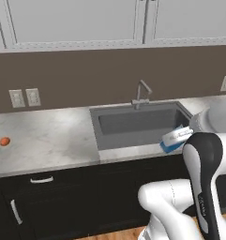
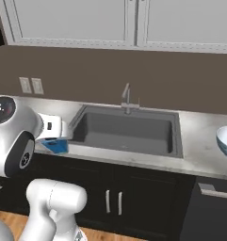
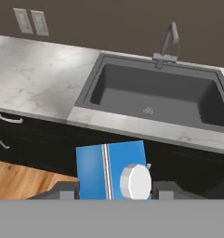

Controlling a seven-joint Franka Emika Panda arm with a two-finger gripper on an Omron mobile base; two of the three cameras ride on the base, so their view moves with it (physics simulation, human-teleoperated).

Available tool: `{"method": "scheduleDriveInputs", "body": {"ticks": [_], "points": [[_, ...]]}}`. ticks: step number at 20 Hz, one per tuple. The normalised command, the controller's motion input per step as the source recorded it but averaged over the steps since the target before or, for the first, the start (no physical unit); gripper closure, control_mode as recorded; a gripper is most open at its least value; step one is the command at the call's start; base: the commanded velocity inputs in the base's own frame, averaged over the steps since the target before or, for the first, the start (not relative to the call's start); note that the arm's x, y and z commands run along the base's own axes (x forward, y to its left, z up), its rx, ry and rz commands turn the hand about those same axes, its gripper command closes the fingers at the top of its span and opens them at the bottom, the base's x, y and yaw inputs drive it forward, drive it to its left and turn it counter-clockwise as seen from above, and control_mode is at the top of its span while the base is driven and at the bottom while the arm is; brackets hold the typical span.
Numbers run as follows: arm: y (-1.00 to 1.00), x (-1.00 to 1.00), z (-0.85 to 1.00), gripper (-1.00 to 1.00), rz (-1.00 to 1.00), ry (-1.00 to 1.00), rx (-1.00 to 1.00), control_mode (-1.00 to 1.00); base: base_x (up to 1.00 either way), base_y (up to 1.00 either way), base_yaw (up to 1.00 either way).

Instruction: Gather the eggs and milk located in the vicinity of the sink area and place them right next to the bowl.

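Two-finger gripper (image 3: 114, 195) is clamped on the small blue milk carton (image 3: 111, 169) w/ white cap; keep it level, swing over dark grey sink (image 3: 155, 93) toward the glossy white-blue bowl (image 2: 226, 140).

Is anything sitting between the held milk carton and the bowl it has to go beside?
The milk, clamped in the gripper, has the open sink between it and the bowl; nothing else visible blocks it.

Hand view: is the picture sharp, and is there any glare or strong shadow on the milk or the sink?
Hand view: soft and slightly blurred overall; the milk is evenly lit, without glare. The sink shows only gentle shading inside. Left base view: flat light, no hard shadows on the counter.
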Motion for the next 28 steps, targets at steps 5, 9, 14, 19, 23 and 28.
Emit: {"method": "scheduleDriveInputs", "body": {"ticks": [5,9,14,19,23,28], "points": [[0.0,0.0,0.0,1.0,0.0,0.0,0.0,1.0,0.0,-0.89,0.0],[0.0,0.0,0.0,1.0,0.0,0.0,0.0,1.0,0.0,-0.76,-0.01],[0.0,0.0,0.0,1.0,0.0,0.0,0.0,1.0,0.0,-0.51,-0.01],[0.0,0.0,0.0,1.0,0.0,0.0,0.0,1.0,0.0,-0.52,0.0],[0.0,0.0,0.0,1.0,0.0,0.0,0.0,1.0,0.06,-0.57,0.0],[0.0,0.0,0.0,1.0,0.0,0.0,0.0,1.0,0.26,-0.21,0.0]]}}
